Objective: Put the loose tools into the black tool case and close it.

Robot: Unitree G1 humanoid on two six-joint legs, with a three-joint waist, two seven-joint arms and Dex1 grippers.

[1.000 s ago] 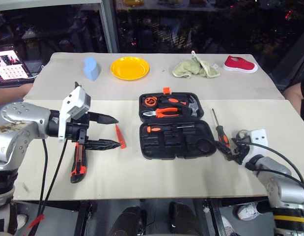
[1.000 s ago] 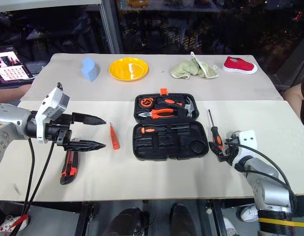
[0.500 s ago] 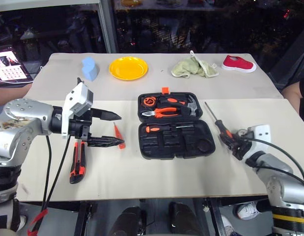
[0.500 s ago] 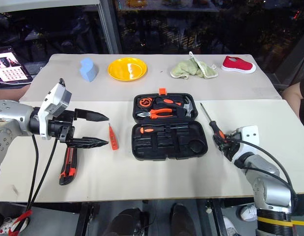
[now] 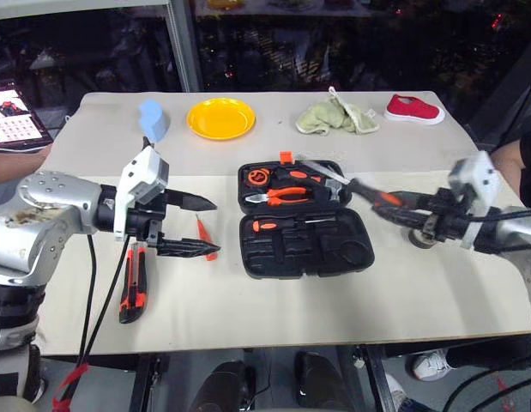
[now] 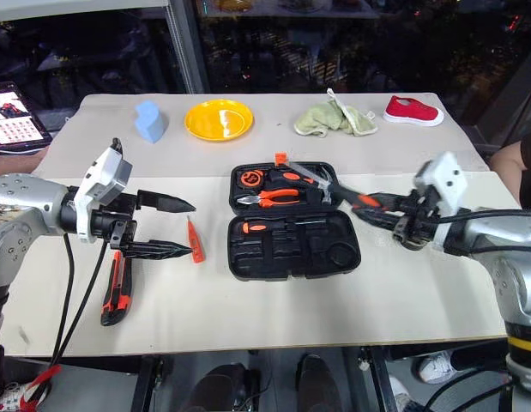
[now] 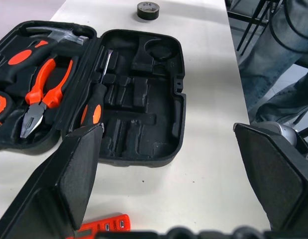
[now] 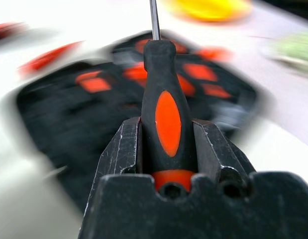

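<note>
The table [image 5: 274,292] carries the black tool case [image 5: 305,245], which lies open near its middle, lid half away from the robot and tray half toward it; pliers [image 5: 282,196], a hammer and a tape measure sit in the lid, and one black-and-orange screwdriver [image 5: 278,225] lies in a recess of the tray. Bare tabletop runs along the near edge in front of the case and on both sides of it. The left claw [image 5: 196,225] hangs above the table to the left of the case, its two fingers spread wide and holding nothing. The right claw [image 5: 419,209] is raised to the right of the case and pinches the second black-and-orange screwdriver [image 5: 368,190] by its handle, the shaft reaching out over the lid's right end; in the right wrist view the case behind it is blurred. The utility knife [image 5: 133,283] lies on the table below the left claw, just right of the cables. The slim orange tester screwdriver [image 5: 205,236] lies between the left claw's fingers and the case, partly covered by the lower finger. The small grey tape roll [image 7: 148,10] rests on the table beyond the case's right side, probably half hidden behind the right claw in the head views.
</note>
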